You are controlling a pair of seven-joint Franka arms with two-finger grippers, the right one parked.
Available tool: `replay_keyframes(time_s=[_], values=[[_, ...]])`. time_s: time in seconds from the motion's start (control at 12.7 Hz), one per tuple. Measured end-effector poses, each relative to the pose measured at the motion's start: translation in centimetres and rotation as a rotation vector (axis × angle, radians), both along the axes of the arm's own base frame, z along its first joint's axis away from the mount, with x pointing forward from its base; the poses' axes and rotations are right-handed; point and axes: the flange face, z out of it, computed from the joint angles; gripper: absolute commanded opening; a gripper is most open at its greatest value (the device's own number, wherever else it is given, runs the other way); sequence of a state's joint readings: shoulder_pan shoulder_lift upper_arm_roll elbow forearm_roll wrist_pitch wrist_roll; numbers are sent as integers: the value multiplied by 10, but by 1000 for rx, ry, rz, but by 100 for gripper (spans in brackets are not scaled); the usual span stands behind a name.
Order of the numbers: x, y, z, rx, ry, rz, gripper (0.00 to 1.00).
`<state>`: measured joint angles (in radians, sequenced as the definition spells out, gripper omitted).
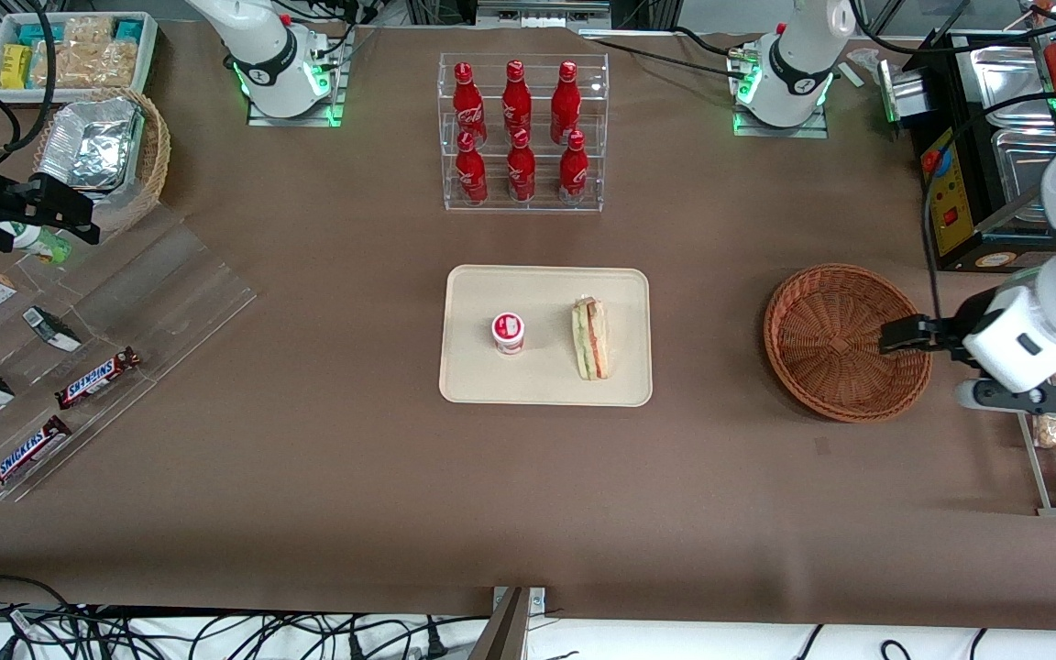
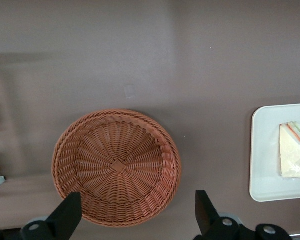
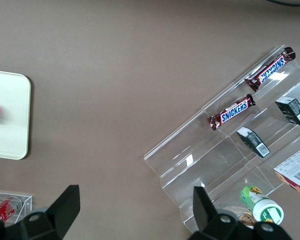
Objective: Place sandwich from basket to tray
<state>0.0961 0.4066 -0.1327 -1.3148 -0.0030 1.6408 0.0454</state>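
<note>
**Two Snickers bars, one sandwich on the tray**

Two bars (image 1: 97, 378) lettered "SNICKERS" lie on a clear stepped rack (image 1: 125, 302) toward the parked arm's end. Six red bottles (image 1: 517, 131) with white script stand in an acrylic rack. The sandwich (image 1: 590, 337) lies on the tray (image 1: 546, 385) beside a small red-lidded cup (image 1: 508, 332). The gripper (image 1: 895, 335) hovers over the basket (image 1: 821, 367), pointing almost straight down, fingers (image 2: 65, 215) spread wide, holding nothing.

The black two-finger gripper (image 2: 135, 212) of the working arm is spread wide above the round reddish-brown woven basket (image 2: 117, 166), and its body is cut off by the picture's edge. The flat cream tray (image 2: 268, 155) and the wrapped triangle sandwich (image 2: 294, 157) are cut off too.
</note>
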Motion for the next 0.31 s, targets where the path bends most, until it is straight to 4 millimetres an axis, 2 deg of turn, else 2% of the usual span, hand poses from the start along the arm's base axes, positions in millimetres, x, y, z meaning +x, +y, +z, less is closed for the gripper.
replay_keyframes(time_s=[0.31], values=[[0,0,-2,-3,2,-14,100]])
